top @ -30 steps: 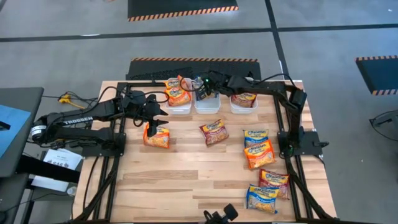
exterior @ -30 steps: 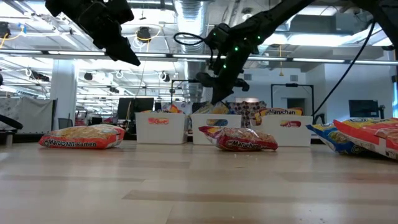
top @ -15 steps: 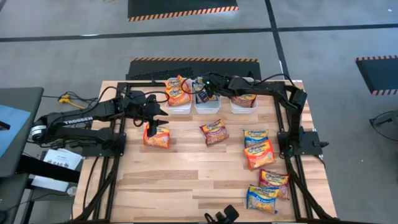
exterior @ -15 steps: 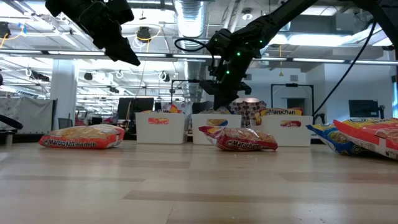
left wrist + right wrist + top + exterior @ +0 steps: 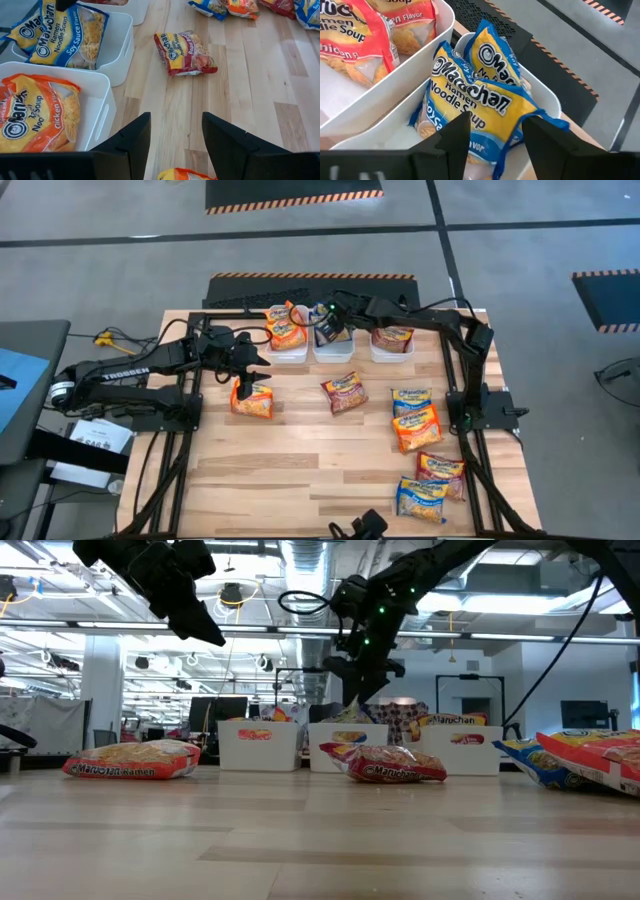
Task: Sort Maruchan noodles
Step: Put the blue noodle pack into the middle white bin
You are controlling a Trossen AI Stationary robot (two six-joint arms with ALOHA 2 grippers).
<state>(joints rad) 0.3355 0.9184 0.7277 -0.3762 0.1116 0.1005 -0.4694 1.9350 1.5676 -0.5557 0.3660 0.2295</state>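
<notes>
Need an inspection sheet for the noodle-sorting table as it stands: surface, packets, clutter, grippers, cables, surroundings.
Surface: wooden table, dry, unmarked.
Job's things: orange packets in left tub, blue packets in middle tub, dark red packet in right tub. Loose on table: orange packet, dark red packet, and a group of four near the right edge.
Clutter: nothing seen.
Grippers: left gripper open, empty, above the loose orange packet. Right gripper open, empty, over the middle tub.
Cables: bundles run along both frame sides.
Surroundings: grey floor with hazard-striped mats; workshop room behind; no person seen.
</notes>
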